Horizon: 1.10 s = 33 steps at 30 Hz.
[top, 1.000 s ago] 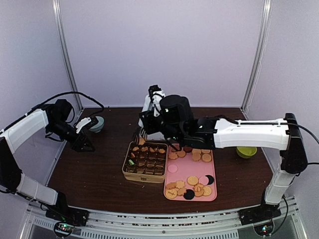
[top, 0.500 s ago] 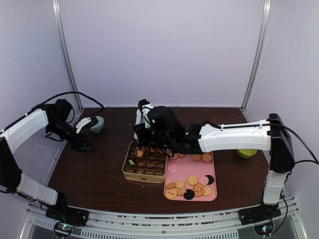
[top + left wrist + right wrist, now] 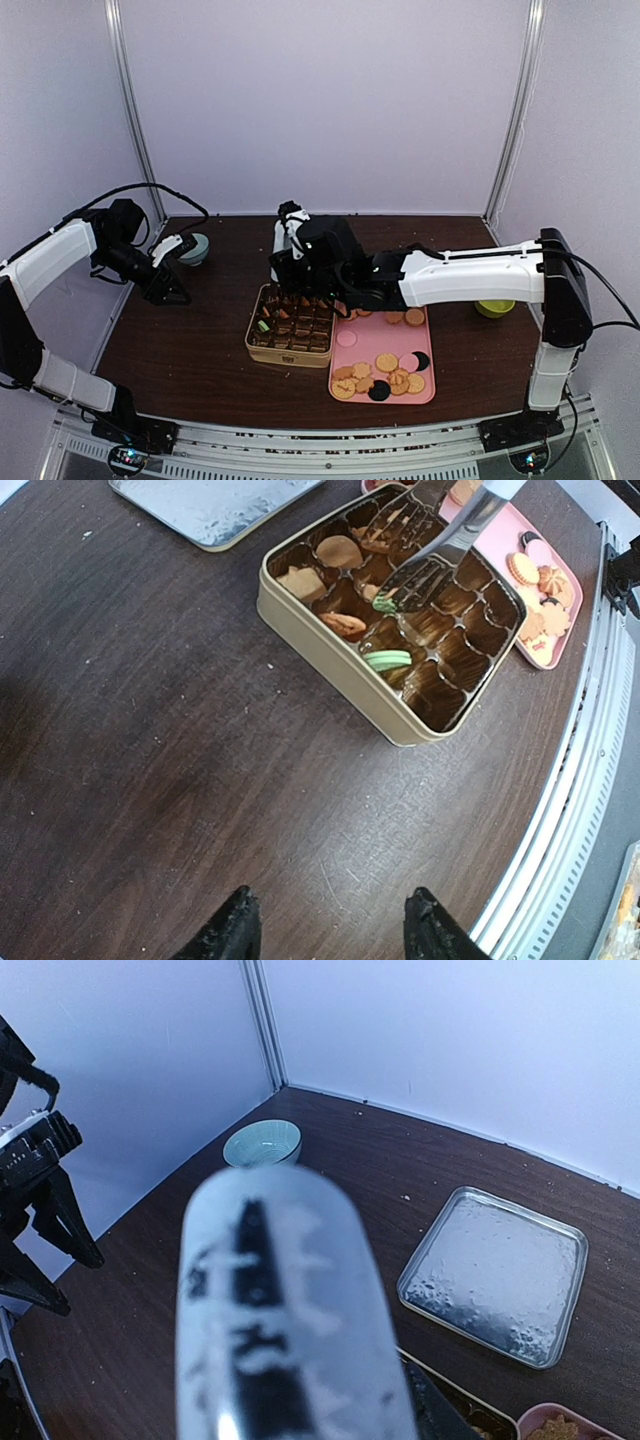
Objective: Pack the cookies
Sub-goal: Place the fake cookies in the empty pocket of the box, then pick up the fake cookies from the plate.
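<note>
A: Entry, right claw (image 3: pixel 292 280). State?

B: Clamped on the metal tongs (image 3: pixel 425 575). Its own camera gives only the blurred handle right at the lens, and the fingers themselves are hidden. The tong blades stand apart over the tin (image 3: pixel 330 660).

A: Cookies (image 3: pixel 345 625) relative to that claw?

B: Directly below it, in the tin's compartments under the tong tips. One green piece sits right at the tip of one blade; contact cannot be told. A second lot lies on the pink tray (image 3: pixel 400 338), close beside the claw on its own arm's side.

A: Left claw (image 3: pixel 330 900)?

B: Wide, nothing between the fingers, hovering over the bare table (image 3: pixel 150 760). The tin and its cookies are well ahead of the fingertips. The metal lid (image 3: pixel 215 505) lies flat farther ahead, beside the tin. The teal bowl (image 3: pixel 195 248) is near this claw in the top view.

A: Appearance of the cookies?

B: Small.
- In the tin: several tan pieces, some irregular in outline, and two green ones, each in its own dark cell.
- On the tray: mostly round and golden, some with scalloped edges, plus a few pink rounds and black rounds.
- Tray layout: a row at the end nearest the right claw and a cluster at the far end from it.
</note>
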Each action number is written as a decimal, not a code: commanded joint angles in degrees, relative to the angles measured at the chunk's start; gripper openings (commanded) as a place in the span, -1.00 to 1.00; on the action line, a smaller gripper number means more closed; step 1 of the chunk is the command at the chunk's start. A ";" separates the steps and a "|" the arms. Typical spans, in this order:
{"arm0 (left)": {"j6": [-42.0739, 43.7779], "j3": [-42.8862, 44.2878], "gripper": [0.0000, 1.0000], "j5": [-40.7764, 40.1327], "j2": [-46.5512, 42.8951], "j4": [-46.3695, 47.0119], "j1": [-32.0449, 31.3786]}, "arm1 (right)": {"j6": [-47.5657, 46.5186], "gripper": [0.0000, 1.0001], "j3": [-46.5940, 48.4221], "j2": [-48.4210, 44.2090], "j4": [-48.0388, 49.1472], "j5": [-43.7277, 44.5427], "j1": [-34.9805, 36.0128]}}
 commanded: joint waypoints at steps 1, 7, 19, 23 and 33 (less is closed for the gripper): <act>-0.07 0.65 0.04 1.33 -1.08 -1.02 0.54 | -0.67 -0.17 -0.82 -4.04 2.36 1.81 -0.22; 0.01 0.66 0.04 1.29 -1.00 -1.12 0.54 | -1.49 -0.24 -3.19 -7.97 2.67 3.98 -0.24; 0.01 1.53 0.04 1.81 -0.51 -1.30 0.59 | 2.18 -0.23 -25.00 -27.57 2.84 9.71 -2.50; -0.17 1.87 0.04 2.30 -0.47 -1.52 0.56 | 4.29 -0.22 -31.46 -32.02 2.82 10.27 -2.59; -0.58 3.21 0.05 2.00 -0.25 -2.35 0.54 | 6.47 -0.16 -36.11 -29.57 7.44 6.15 -2.61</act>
